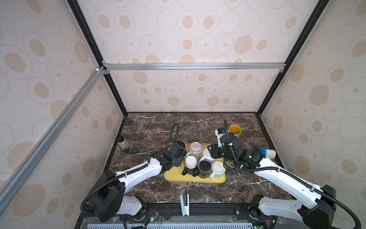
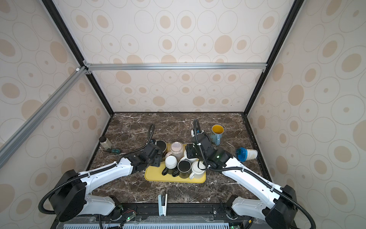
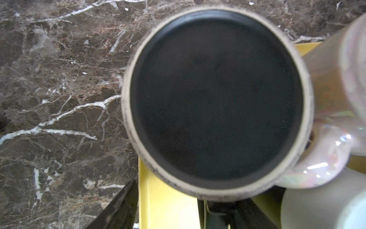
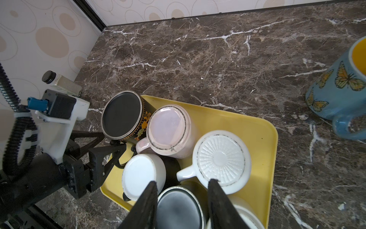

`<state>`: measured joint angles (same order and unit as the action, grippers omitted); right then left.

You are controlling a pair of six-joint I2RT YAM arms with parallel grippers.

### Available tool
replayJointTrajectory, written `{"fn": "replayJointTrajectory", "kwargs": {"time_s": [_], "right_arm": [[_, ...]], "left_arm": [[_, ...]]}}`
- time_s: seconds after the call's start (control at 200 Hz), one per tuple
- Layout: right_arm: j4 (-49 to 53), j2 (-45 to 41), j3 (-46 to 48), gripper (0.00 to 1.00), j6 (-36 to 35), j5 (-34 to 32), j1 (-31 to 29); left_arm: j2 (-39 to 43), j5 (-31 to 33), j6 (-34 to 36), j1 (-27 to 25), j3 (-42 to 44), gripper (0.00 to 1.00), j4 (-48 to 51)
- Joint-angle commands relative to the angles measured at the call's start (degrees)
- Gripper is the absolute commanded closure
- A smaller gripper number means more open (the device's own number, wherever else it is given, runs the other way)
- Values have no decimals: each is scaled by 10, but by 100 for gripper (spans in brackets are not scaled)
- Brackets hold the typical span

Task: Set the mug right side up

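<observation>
Upside down at the back left corner of the yellow tray (image 1: 198,179) (image 4: 257,138) stands a black mug (image 1: 181,144) (image 2: 160,145) (image 4: 121,115) with orange flowers. Its dark base fills the left wrist view (image 3: 215,99). My left gripper (image 1: 181,157) (image 2: 158,157) (image 4: 113,141) (image 3: 182,214) sits low at the mug's near side by its handle, jaws apart. My right gripper (image 1: 211,152) (image 2: 189,152) (image 4: 183,184) hovers open above the tray's other mugs, holding nothing.
Several more upside-down mugs crowd the tray: pink (image 4: 170,130), ribbed white (image 4: 221,158), small white (image 1: 191,161), black (image 1: 205,167). A blue butterfly mug (image 1: 235,130) stands upright at the back right. A blue-lidded cup (image 1: 266,152) lies right, a small bottle (image 1: 122,143) left.
</observation>
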<state>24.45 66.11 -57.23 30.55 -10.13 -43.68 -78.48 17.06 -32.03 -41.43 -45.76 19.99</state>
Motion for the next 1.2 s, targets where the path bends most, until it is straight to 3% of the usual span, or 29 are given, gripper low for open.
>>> {"fn": "replayJointTrajectory", "kwargs": {"time_s": [0.0,0.44,0.875,1.19], "right_arm": [[4,-5,-1,56,-2,-5,1],[24,22,-16,56,-7,-4,1],[25,27,-7,56,-8,-6,1],[21,24,4,57,-5,-8,1]], "left_arm": [[-10,11,26,4,-30,33,7],[-36,-47,40,6,-50,34,3],[-44,-84,55,32,-56,41,-1],[-70,-84,56,39,-82,45,16]]}}
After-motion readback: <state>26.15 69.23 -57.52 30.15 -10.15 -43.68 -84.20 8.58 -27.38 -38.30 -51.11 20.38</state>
